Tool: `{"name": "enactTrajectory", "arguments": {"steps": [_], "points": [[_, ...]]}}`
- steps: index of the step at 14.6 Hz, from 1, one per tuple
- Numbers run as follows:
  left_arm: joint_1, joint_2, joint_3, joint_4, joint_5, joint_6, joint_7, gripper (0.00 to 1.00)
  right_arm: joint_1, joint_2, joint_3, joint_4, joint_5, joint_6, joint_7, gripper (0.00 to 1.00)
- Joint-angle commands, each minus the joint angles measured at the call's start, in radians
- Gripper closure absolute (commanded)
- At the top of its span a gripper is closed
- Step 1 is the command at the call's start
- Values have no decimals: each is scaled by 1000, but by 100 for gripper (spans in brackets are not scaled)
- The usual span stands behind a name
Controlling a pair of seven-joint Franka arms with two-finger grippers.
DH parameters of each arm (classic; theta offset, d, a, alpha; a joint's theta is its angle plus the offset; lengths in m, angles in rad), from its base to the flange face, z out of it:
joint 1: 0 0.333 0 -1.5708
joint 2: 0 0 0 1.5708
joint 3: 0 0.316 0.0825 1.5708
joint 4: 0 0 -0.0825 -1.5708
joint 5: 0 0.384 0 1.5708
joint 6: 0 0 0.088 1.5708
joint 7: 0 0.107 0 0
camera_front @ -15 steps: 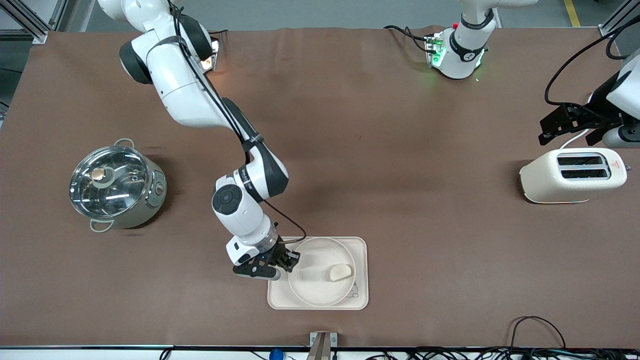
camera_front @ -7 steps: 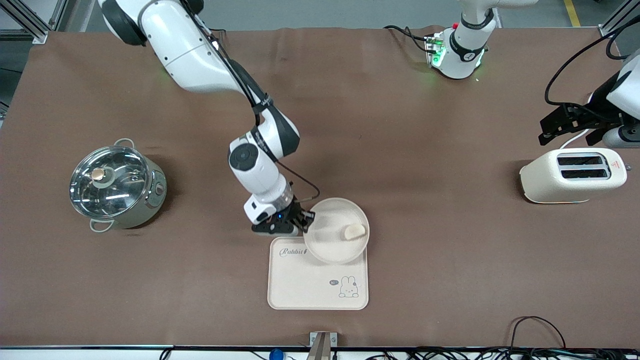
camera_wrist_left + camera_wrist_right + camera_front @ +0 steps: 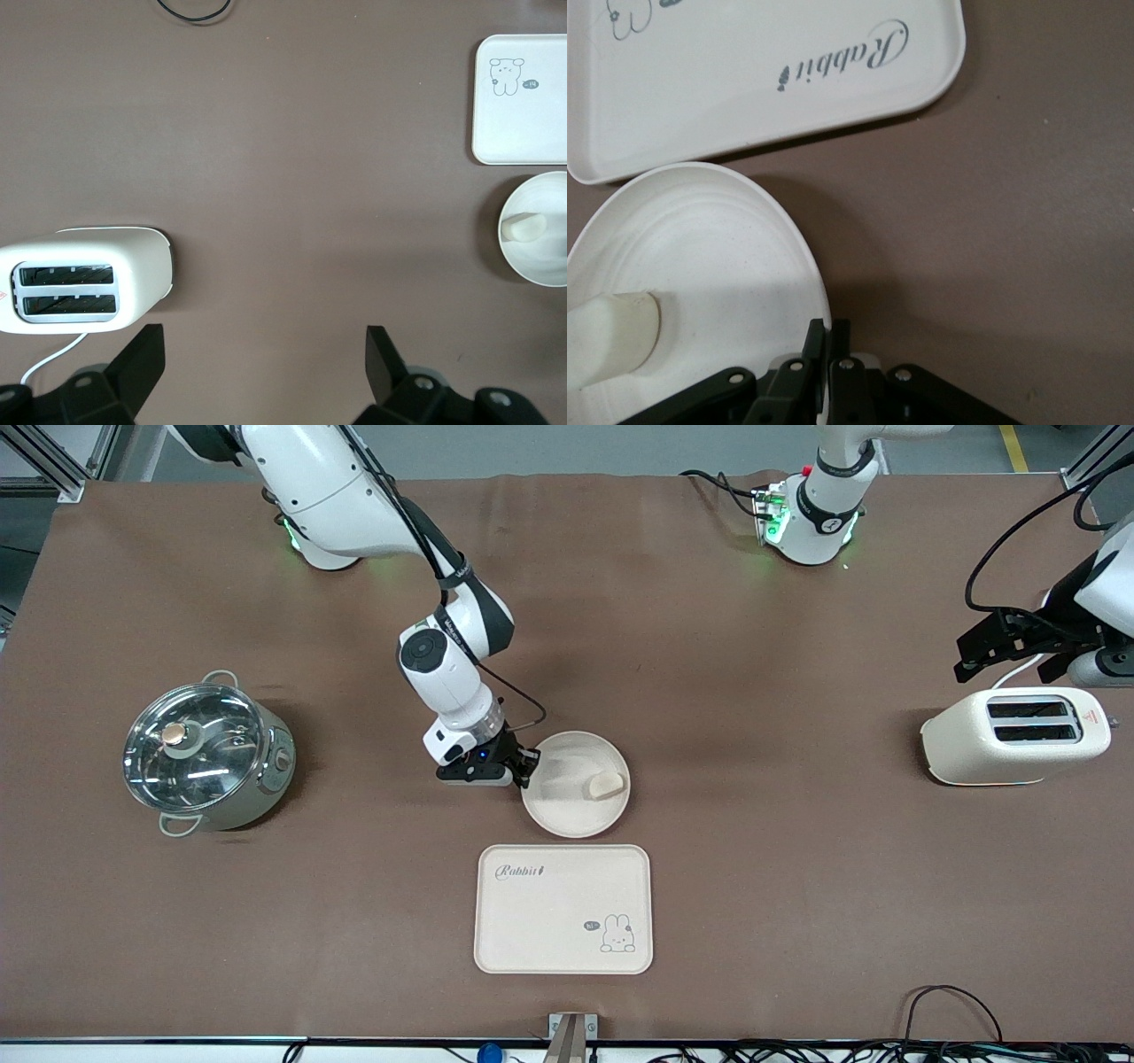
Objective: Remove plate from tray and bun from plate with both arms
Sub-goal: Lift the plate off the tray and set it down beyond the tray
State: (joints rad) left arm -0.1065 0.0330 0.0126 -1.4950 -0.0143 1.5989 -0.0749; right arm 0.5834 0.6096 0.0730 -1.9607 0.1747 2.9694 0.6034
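The brown table (image 3: 726, 691) carried, largest first, a lidded steel pot (image 3: 205, 753) toward the right arm's end and a cream two-slot toaster (image 3: 1014, 735) toward the left arm's end. The rabbit-printed tray (image 3: 563, 909) lay bare near the front camera's edge. A second before, the plate (image 3: 576, 784) had sat on that tray; half a second before it overhung the tray's edge away from the camera; now it lay wholly off the tray, farther from the camera and just clear of it. Whether it rested on the table or hung just above it, I could not tell.

The right gripper (image 3: 521, 766) had its jaws clamped together on the plate's rim, as the right wrist view confirmed (image 3: 827, 354). The left gripper (image 3: 266, 372) waited over the table beside the toaster, jaws spread wide and empty.

The bun (image 3: 606, 785) lay on the plate, near the rim away from the clamped edge. So the first half of the task looked done; lifting the bun off probably fell to the left arm.
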Motion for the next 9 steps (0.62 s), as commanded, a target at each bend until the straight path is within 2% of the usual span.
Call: {"name": "enactTrajectory", "arguments": {"steps": [1,3,4,5,6,7,9], "points": [[1,-1,0,1,13,-10,18,0,7,-68,1,-102,15,40,-7,100],[1,-1,-2,1,13,-11,17,0,6,-67,1,-102,15,39,-2,96],[1,-1,0,1,13,-11,15,0,7,-67,1,-99,17,42,4,69],[-1,1,-2,1,14,-19,12,0,6,-67,1,-99,17,42,6,47],[-11,2,-8,1,14,-26,-3,0,7,-67,1,-99,17,42,7,32],[-19,2,-19,1,14,-36,-8,0,7,-67,1,-98,17,40,9,21],[-28,39,-94,1,2,-27,-49,0,3,-89,-1,-102,19,23,39,14]]}}
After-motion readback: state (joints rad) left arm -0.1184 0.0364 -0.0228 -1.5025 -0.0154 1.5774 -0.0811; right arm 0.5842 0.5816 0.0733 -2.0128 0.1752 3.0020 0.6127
